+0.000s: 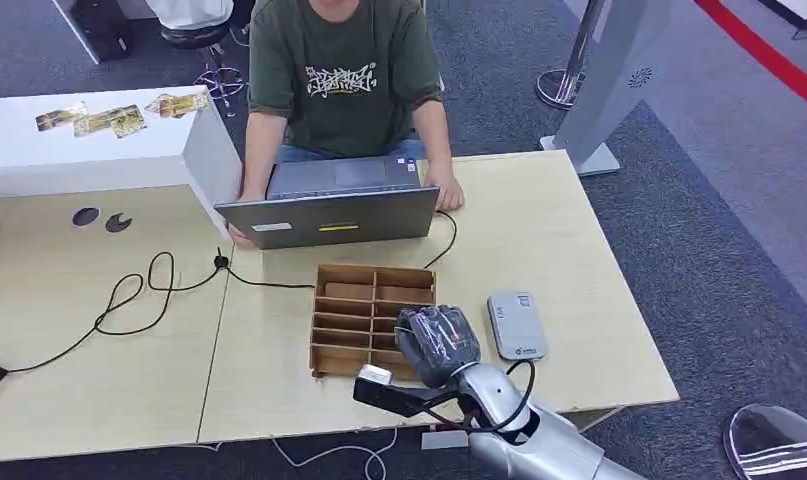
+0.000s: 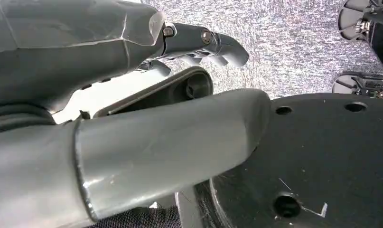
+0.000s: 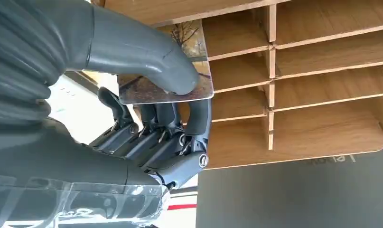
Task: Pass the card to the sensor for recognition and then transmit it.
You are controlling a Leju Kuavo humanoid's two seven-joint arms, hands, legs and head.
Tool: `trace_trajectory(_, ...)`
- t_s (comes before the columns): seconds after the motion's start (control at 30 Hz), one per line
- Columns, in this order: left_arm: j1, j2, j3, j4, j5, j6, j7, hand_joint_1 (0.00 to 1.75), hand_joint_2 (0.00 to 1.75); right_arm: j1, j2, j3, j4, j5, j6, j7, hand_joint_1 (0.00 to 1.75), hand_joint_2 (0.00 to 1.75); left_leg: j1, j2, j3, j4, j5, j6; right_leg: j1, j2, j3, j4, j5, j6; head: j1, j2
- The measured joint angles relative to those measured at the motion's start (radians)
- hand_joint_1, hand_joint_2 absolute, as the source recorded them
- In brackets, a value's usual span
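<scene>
My right hand (image 1: 437,342) hovers over the near right part of the wooden slotted organizer (image 1: 347,300) on the table. In the right wrist view the right hand (image 3: 146,118) pinches a picture card (image 3: 180,71) between thumb and fingers, just above the organizer's wooden slots (image 3: 322,71). The grey card sensor (image 1: 516,324) lies flat on the table just right of the organizer, beside my right hand. My left hand (image 2: 132,123) hangs down over grey carpet and a dark disc, fingers apart, holding nothing.
A person sits across the table with hands on a grey laptop (image 1: 331,205). A black cable (image 1: 139,295) loops across the table's left half. Several picture cards (image 1: 119,117) lie on a white counter (image 1: 169,150) at far left. A stanchion base (image 1: 559,88) stands behind.
</scene>
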Motion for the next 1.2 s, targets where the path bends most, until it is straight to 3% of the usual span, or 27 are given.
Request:
trace_trajectory(0.13, 0.0, 0.0, 0.0, 0.0, 0.0, 0.0, 0.0, 0.0, 0.0, 0.001, 0.0, 0.0, 0.0, 0.002, -0.011, 0.0, 1.69, 1.75, 0.0, 0.0, 0.0, 0.0, 0.0, 0.0, 0.0, 0.0, 0.0, 0.0, 0.0, 0.0, 0.0, 0.0)
trace_trajectory(0.3, 0.0, 0.0, 0.0, 0.0, 0.001, 0.001, -0.006, 0.0, 0.0, 0.036, 0.001, -0.017, -0.025, 0.037, -0.154, 0.001, 1.75, 1.75, 0.0, 0.0, 0.0, 0.0, 0.0, 0.0, 0.0, 0.0, 0.0, 0.0, 0.0, 0.0, 0.0, 0.0)
trace_trajectory(0.63, 0.001, -0.006, 0.0, 0.0, 0.006, 0.016, -0.01, 0.0, 0.0, 0.196, 0.052, -0.166, -0.162, 0.082, -0.371, -0.079, 1.75, 1.75, 0.0, 0.0, 0.0, 0.0, 0.0, 0.0, 0.0, 0.0, 0.0, 0.0, -0.001, 0.0, 0.0, 0.0)
trace_trajectory(0.87, 0.0, -0.011, 0.0, 0.0, 0.008, 0.021, -0.01, 0.0, 0.0, 0.291, 0.108, -0.281, -0.284, 0.084, -0.394, -0.187, 1.75, 1.75, 0.0, 0.0, 0.0, 0.0, 0.0, 0.0, 0.0, 0.0, 0.0, 0.0, 0.0, 0.0, 0.0, 0.0)
trace_trajectory(1.2, -0.001, -0.02, 0.0, 0.0, 0.019, 0.032, -0.01, 0.0, 0.0, 0.389, 0.189, -0.468, -0.404, 0.058, -0.394, -0.28, 1.75, 1.75, 0.0, 0.0, 0.0, 0.0, 0.0, 0.0, 0.0, 0.0, 0.0, 0.0, 0.0, 0.0, 0.0, 0.0)
